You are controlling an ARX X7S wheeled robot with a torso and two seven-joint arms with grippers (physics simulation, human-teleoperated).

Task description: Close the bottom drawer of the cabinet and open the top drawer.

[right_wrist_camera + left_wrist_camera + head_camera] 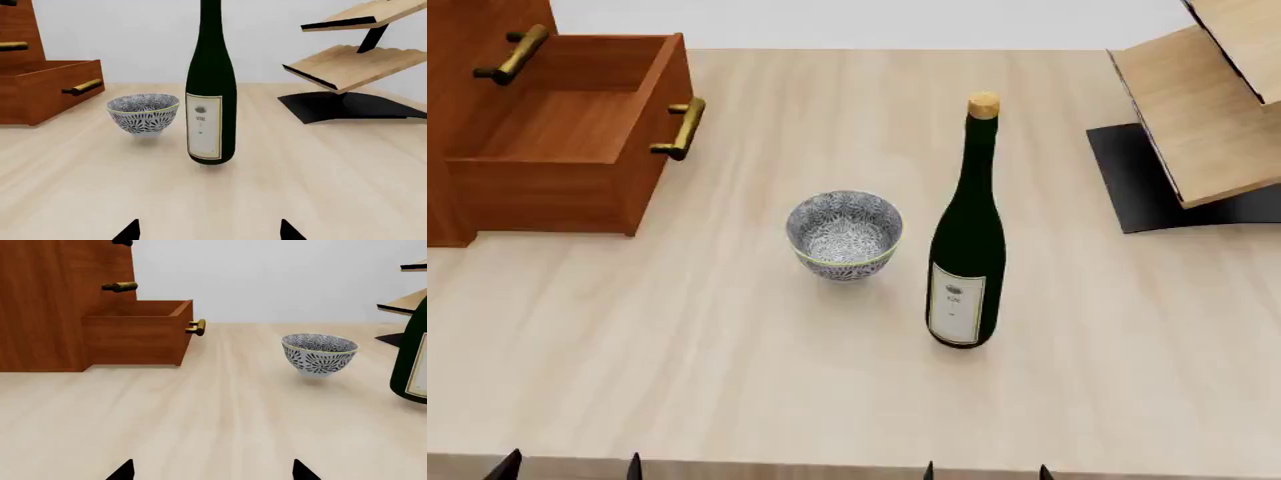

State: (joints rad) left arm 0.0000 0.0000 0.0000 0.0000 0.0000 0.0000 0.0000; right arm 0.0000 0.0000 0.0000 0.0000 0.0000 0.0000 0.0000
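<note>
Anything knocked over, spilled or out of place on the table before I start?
Nothing spilled or tipped: the bowl and wine bottle stand upright. The only thing out of position is the bottom drawer, pulled out of the cabinet.

My body is showing only as small black pointed fingertips [123, 471], two wedges poking up per wrist view and four tiny dark spikes along the head view's lower edge.

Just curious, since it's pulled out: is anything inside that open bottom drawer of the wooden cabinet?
The reddish-brown bottom drawer looks empty: only bare wood floor shows. Its rear part, under the drawer above, is hidden.
</note>
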